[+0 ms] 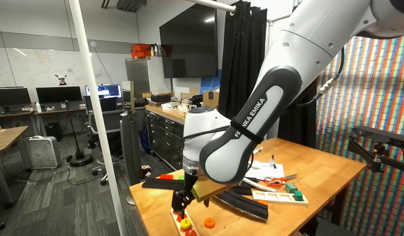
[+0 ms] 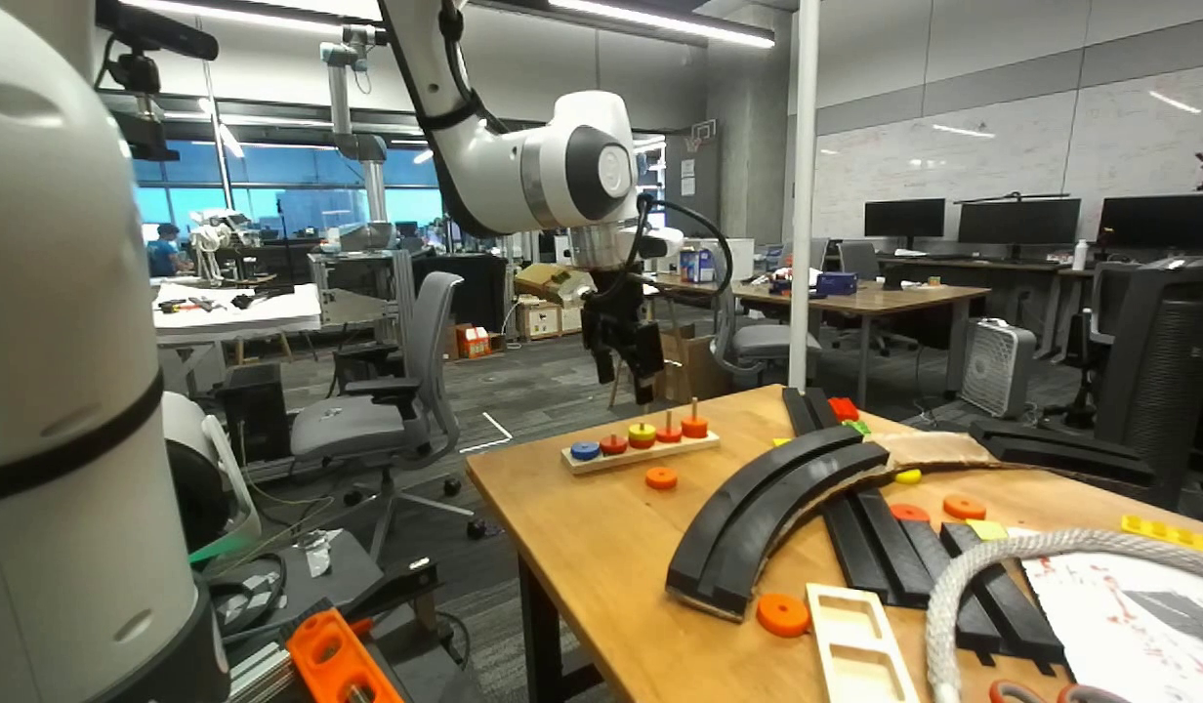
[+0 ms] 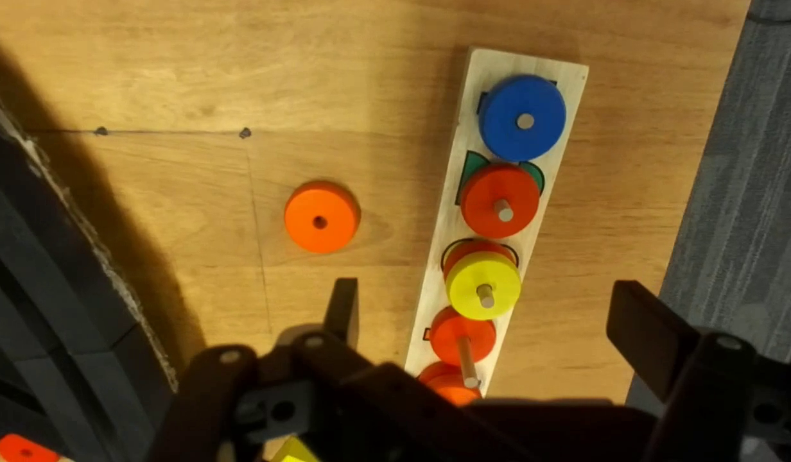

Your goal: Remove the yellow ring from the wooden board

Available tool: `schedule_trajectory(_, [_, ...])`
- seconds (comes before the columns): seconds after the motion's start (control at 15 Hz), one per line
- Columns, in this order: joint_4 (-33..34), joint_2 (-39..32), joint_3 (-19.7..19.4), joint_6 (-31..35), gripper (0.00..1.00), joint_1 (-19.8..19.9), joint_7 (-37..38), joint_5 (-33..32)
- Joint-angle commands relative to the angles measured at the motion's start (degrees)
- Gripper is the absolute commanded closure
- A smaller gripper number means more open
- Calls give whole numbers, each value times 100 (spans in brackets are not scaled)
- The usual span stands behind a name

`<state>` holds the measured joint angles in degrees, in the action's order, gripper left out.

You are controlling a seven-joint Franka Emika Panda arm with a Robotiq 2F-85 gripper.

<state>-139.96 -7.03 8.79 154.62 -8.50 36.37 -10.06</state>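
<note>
Grainy wood tabletop [image 3: 382,96]. Black claw [image 3: 482,301] is spread wide above the yellow ring [image 3: 466,282], a smooth disc threaded on a peg [image 3: 485,296] over a reddish ring [image 3: 472,246] on the pale wooden board [image 3: 447,221], printed shapes [image 3: 471,168] peeking out. Arm [image 1: 274,88] reads "FRANKA EMIKA", black strap [image 1: 246,130] across the first word. Past a loose orange ring [image 3: 321,202] there's a grooved, curved black strip [image 2: 724,517], kinda ragged along one edge.

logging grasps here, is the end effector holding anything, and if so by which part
Nothing is held: the end effector stands open, and the yellow ring sits around a peg.
</note>
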Motion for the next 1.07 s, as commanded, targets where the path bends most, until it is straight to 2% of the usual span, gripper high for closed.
schedule_trajectory(0.0, [457, -507, -139, 150, 0, -124, -240, 171])
schedule_trajectory(0.53, [933, -1129, -269, 58, 0, -159, -724, 661])
schedule_trajectory(1.0, [1107, -1390, -304, 34, 0, -152, -1151, 1075])
